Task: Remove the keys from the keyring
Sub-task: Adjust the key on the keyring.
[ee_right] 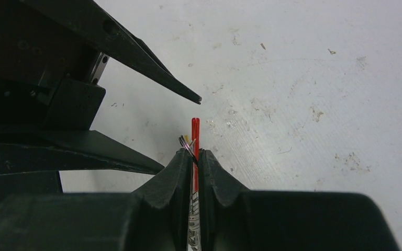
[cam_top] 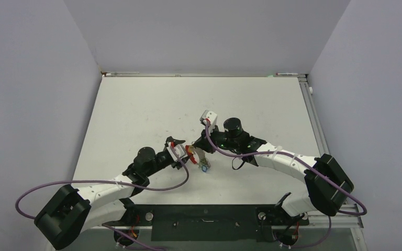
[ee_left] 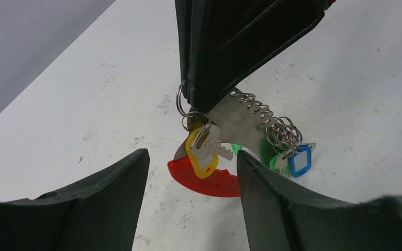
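Two grippers, one bunch, and only one of them has hold of anything. The right gripper [ee_right: 194,154] is pinched tight on the keyring [ee_left: 227,123], jaws flat against both faces of the metal strap. The left gripper [ee_left: 191,157] is spread wide, a finger on either side of the bunch and apart from it.

Hard bits: the top of the keyring disappears between the right gripper's fingers, so where the strap ends is hidden. From the right wrist you only get it edge-on, a thin red line poking out past the fingertips, and the keys [ee_left: 212,146] barely show there. In the top view the whole bunch is a tiny blob between the two grippers, over the middle of the table [cam_top: 136,115]. The green tag [ee_left: 266,151] is blurry and half behind the rings [ee_left: 280,130], and I can't pick out its key. Can't say if the red tip touches the table either.

Direction: the keyring's long axis runs from the right gripper down toward the table, with the red end [ee_left: 204,184] lowest and nearest the left gripper. The rings string out in a coil along one edge. The key with the yellow tag [ee_left: 201,159] hangs off a ring right by the grip, blade pointing down and right in the left wrist view. The blue tag [ee_left: 299,160] dangles at the far end of the coil.
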Robot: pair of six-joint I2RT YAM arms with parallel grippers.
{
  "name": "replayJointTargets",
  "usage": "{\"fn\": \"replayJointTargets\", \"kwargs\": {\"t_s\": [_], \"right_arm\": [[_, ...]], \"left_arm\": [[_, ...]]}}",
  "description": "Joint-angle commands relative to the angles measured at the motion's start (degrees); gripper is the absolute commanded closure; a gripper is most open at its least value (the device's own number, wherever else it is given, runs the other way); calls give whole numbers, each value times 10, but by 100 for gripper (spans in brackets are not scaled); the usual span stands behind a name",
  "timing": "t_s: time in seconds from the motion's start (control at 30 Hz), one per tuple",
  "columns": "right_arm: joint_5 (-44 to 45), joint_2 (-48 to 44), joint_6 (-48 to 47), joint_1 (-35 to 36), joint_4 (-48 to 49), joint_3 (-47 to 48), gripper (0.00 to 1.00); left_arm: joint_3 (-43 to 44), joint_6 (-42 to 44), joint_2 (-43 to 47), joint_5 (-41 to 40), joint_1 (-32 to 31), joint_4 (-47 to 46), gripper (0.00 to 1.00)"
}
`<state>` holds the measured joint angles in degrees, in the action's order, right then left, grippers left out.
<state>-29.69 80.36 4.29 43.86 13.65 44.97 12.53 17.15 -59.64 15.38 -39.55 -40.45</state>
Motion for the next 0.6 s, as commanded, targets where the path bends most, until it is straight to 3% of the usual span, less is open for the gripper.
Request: {"fn": "replayJointTargets", "kwargs": {"t_s": [0.0,0.43,0.57], "right_arm": [[11,-21,36,2,52,18,95],[-3,-32,46,1,77,3,95],[-16,-32,44,1,78,-2,95]], "left_arm": [[17,-14,-19,-29,-15,-74,41],[28,-67,-68,-93,-30,-74,45],[39,-69,-76,-101,-30,-79,53]]}}
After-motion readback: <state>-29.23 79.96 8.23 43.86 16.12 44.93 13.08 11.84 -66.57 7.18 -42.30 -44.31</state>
